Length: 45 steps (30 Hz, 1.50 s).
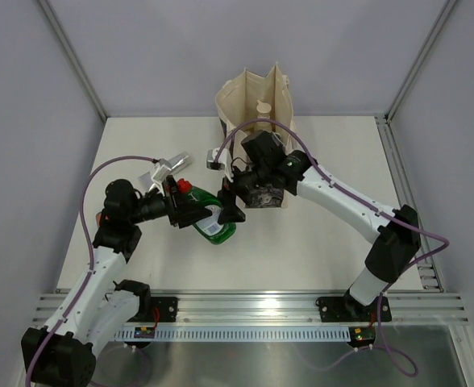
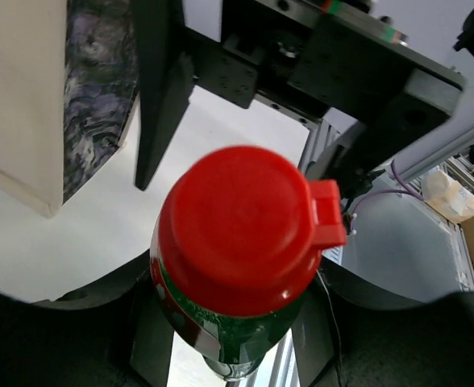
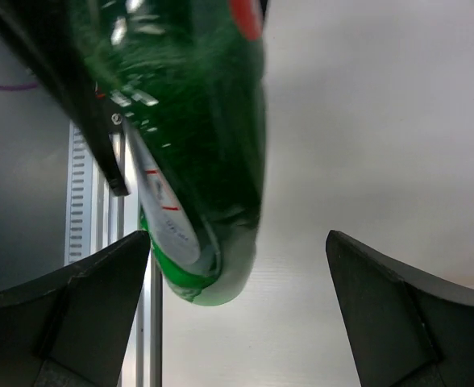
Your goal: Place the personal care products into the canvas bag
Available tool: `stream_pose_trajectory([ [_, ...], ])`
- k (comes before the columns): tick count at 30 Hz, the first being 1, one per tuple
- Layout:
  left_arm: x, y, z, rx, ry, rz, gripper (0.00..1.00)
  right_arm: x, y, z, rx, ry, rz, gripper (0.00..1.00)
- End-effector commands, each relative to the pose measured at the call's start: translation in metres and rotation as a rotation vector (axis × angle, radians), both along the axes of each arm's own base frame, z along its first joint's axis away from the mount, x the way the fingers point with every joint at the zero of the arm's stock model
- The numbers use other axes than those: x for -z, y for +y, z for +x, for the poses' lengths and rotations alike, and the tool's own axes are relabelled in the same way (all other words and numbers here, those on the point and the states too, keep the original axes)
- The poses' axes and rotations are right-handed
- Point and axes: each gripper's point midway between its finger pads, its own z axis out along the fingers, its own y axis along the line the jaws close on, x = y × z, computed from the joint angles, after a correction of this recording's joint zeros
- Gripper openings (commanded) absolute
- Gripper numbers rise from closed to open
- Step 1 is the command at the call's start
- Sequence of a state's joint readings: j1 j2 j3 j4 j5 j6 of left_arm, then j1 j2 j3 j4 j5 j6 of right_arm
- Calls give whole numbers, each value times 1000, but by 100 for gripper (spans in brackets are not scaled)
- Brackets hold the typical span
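We see the left gripper [image 1: 190,208] clamped on the green red-capped bottle [image 1: 214,227], held tilted just in front of the canvas bag [image 1: 253,93]. The right gripper [image 3: 237,240] has its jaws wide apart at the bottle's base, gripping nothing

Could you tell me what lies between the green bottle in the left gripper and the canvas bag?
The right gripper, jaws open, sits between the green bottle and the canvas bag; the top view shows it.
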<state>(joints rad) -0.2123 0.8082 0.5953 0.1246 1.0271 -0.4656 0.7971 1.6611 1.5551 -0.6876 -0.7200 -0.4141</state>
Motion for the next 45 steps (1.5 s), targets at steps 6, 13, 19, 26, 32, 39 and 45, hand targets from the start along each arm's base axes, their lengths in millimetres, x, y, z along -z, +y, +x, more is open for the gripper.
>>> stream_pose_trajectory([
  [6, -66, -3, -14, 54, -208, -115, 0, -33, 23, -14, 1, 171, 150, 99],
  [13, -83, -1, -8, 9, -232, -158, 0, -51, 35, -41, -126, 386, 259, 99],
  [19, -100, 1, -5, -35, -283, -189, 0, -56, 41, -36, -87, 414, 293, 96],
  [26, -126, 6, 0, -102, -339, -250, 0, -63, 49, -28, -40, 415, 356, 96],
  [32, -139, 12, 7, -168, -357, -291, 0, -77, 60, -24, -67, 418, 478, 92],
  [39, -140, 19, 17, -252, -347, -313, 0, -93, 66, -23, -135, 407, 544, 55],
  [45, -146, 32, 24, -366, -362, -315, 14, -90, 62, -26, -154, 377, 524, 24],
])
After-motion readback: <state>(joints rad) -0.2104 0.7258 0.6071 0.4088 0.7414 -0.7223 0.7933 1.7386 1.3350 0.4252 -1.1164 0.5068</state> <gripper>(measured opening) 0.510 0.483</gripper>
